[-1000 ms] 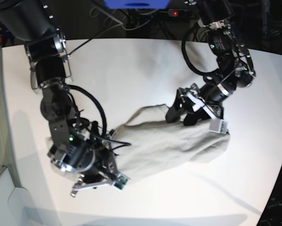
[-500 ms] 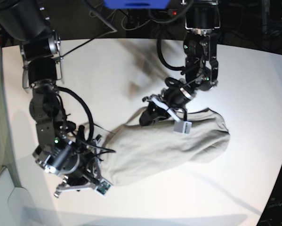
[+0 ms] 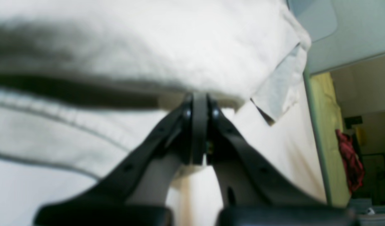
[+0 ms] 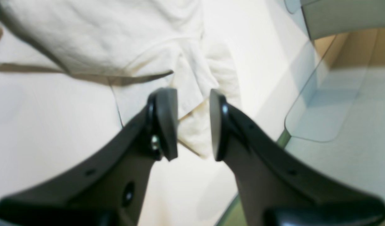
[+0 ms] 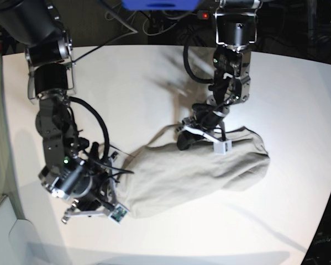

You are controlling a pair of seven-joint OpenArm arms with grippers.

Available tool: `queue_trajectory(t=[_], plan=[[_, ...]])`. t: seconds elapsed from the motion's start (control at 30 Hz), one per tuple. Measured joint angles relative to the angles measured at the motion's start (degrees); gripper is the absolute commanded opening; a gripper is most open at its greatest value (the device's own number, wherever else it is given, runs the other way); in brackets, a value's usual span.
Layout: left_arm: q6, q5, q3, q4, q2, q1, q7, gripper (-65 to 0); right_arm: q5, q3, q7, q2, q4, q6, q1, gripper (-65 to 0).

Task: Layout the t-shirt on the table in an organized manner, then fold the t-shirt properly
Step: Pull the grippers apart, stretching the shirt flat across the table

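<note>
Black arms [image 5: 50,118], looped black cables [image 5: 101,128]

The left arm's black pincer [image 3: 199,103] has its two fingers pressed together, tips at a fold of the wrinkled, light grey-beige cotton t-shirt [image 3: 142,47] (whether cloth is pinched is unclear). A stitched hem crosses lower left, above the smooth white surface [image 3: 29,185].

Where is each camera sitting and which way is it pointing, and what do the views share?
Base: high above, looking down on the table, the t-shirt and both arms.
Left wrist: behind the left gripper, looking along its fingers, which are closed at a shirt edge.
Right wrist: behind the right gripper, looking along its parted fingers at bunched cloth beyond.
Shared: all three show the t-shirt and the table.
</note>
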State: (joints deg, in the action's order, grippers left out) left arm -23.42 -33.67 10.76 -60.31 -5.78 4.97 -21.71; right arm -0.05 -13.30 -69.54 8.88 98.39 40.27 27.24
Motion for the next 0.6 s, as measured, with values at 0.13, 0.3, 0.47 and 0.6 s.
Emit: queue_trajectory(t=[0.13,0.3,0.47,0.6], plan=[[3.67,-1.25,-0.7,0.02,1.03,-0.22,0.26,-64.9,-0.33,10.78,-0.94,-3.17,0.15,-0.02,0.02,-46.4],[12.87,-1.7,-0.96,-7.61,5.95,-6.73,0.04,-64.9,-1.18,19.74,-1.2,-4.92,0.11,0.0,0.46,-46.4],[21.64,-2.86,0.79,-16.55,12.17,-10.21,-7.17,-64.9,-0.72,19.63,-0.9,-5.55,0.13,0.0,0.39,-46.4],[23.61,-1.2,0.74,-21.05,12.46,-11.19,-12.04,-64.9,-0.96,19.67,-1.16,-7.19,0.13,0.0,0.33,-46.4]])
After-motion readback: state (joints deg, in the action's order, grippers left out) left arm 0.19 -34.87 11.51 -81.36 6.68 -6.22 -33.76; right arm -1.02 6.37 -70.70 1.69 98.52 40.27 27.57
